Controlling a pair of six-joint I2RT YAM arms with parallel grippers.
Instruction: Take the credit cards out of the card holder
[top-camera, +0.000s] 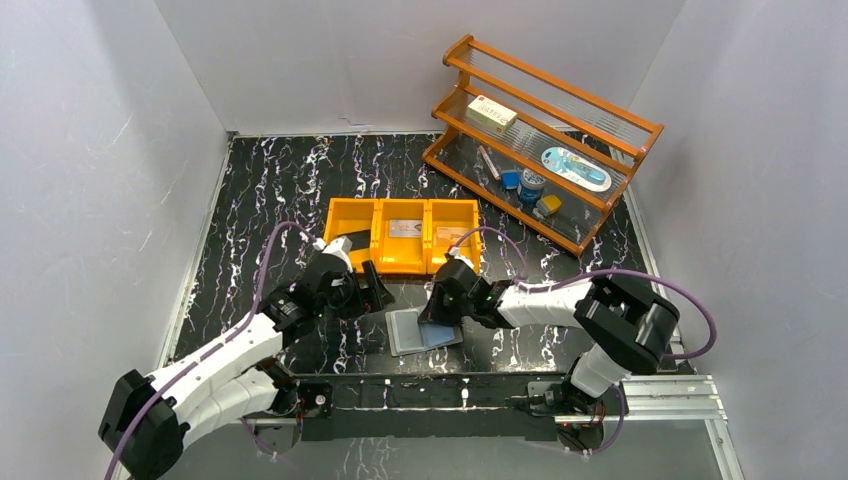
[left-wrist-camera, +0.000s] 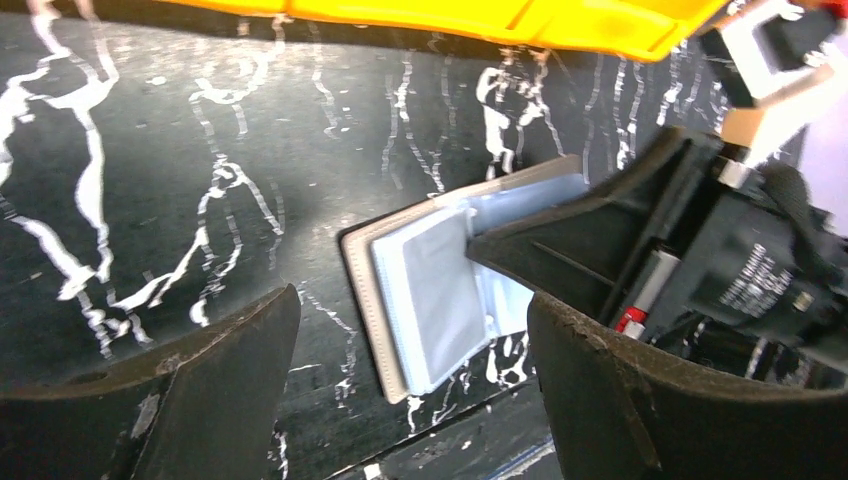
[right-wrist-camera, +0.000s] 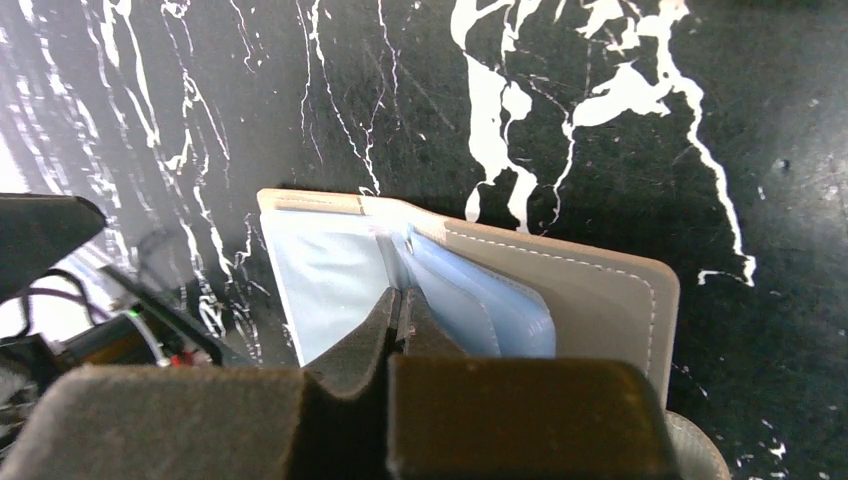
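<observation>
In the lower middle of the top view, the card holder lies open on the black marbled desk, grey cover down and pale blue lining up. My right jaws are pressed together on a leaf of that lining, at the holder's right side in that view. My left jaws stand wide apart just left of the holder, gripping nothing. In my left wrist view the holder shows between them, farther off. Beyond, at frame centre, an orange three-compartment bin has a flat card in its middle compartment. At upper right, a wooden rack carries a cream box.
</observation>
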